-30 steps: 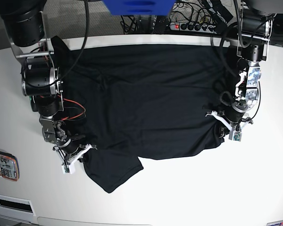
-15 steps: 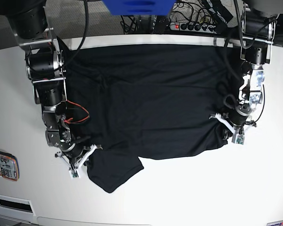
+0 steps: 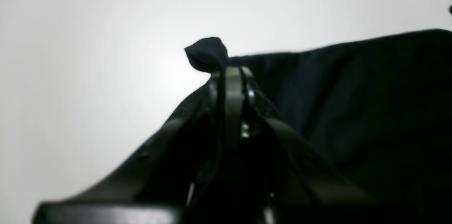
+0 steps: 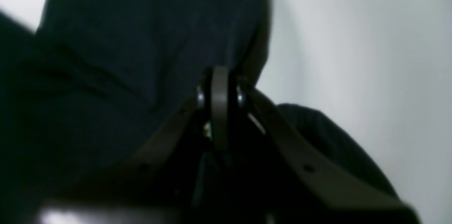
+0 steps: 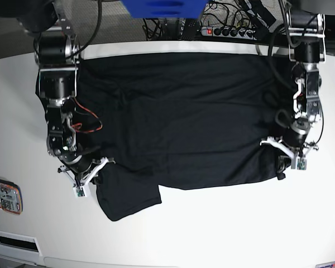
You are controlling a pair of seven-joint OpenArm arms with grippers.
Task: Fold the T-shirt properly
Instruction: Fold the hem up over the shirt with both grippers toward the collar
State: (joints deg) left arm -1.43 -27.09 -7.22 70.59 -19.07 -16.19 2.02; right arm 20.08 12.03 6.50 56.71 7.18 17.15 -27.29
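the t-shirt (image 5: pixel 178 117) lies spread flat over the middle of the white surface (image 5: pixel 223 234), its far edge near the surface's back rim, one short sleeve sticking out toward the near side in the base view.

the left fingers (image 5: pixel 287 156) are at the shirt's edge on the base view's right, pressed together on the cloth. in the left wrist view the two fingers (image 3: pixel 231 86) meet with no gap, and a small knob of black fabric (image 3: pixel 206 54) pokes out just past their tips; more of the shirt (image 3: pixel 353 104) stretches away to the right of them, over the pale surface (image 3: pixel 88 58).

the right fingers (image 5: pixel 89 177) sit at the shirt's opposite edge, on the base view's left, just beside where the sleeve joins the body. in the right wrist view these fingers (image 4: pixel 219 97) are likewise closed tight, with dark cloth (image 4: pixel 141 40) reaching right up to the tips and more of it (image 4: pixel 332 139) below on the right; the picture is blurred, but the fabric appears caught between them.

a power strip (image 5: pixel 229 30) lies behind the surface, and a small flat device (image 5: pixel 4 195) rests near the surface's left edge.
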